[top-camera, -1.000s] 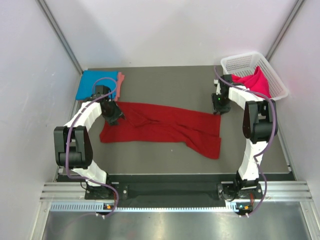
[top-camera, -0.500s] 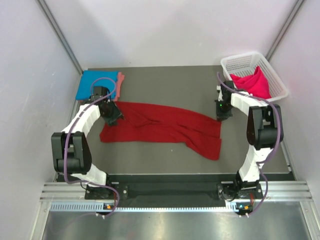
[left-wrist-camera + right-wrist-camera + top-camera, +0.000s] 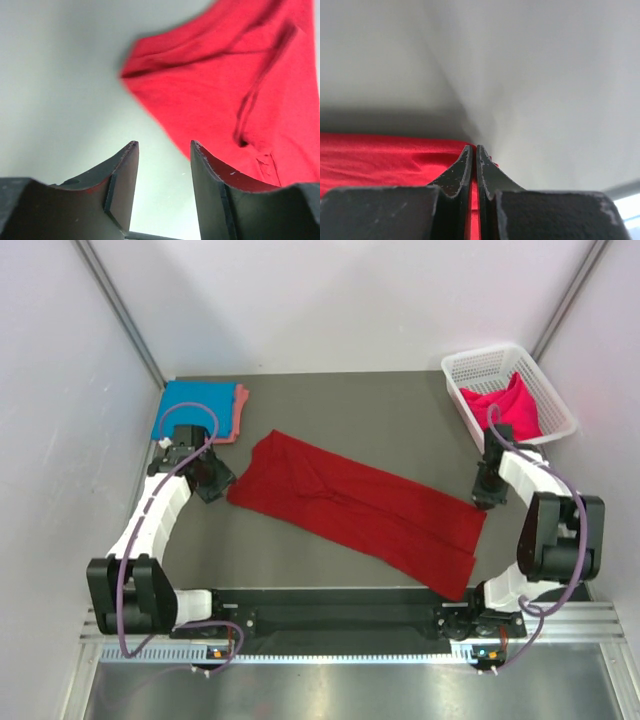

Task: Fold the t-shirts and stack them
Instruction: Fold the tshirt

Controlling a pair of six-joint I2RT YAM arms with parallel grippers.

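The dark red t-shirt lies spread on the table, slanting from back left to front right. My left gripper is open and empty just left of the shirt's left edge. In the left wrist view the shirt lies beyond the open gripper. My right gripper is shut on the shirt's right corner. Red cloth shows between the closed gripper's tips. The bright blue t-shirt lies folded at the back left on the salmon pink one. The hot pink t-shirt sits in the basket.
The white lattice basket stands at the back right corner. White walls close in the left, back and right sides. The arms' bases and a metal rail run along the near edge.
The right gripper has pulled the red shirt's right end to the right and nearer. The left gripper has let go of the shirt and drawn off to the left. The shirt now lies slanted.
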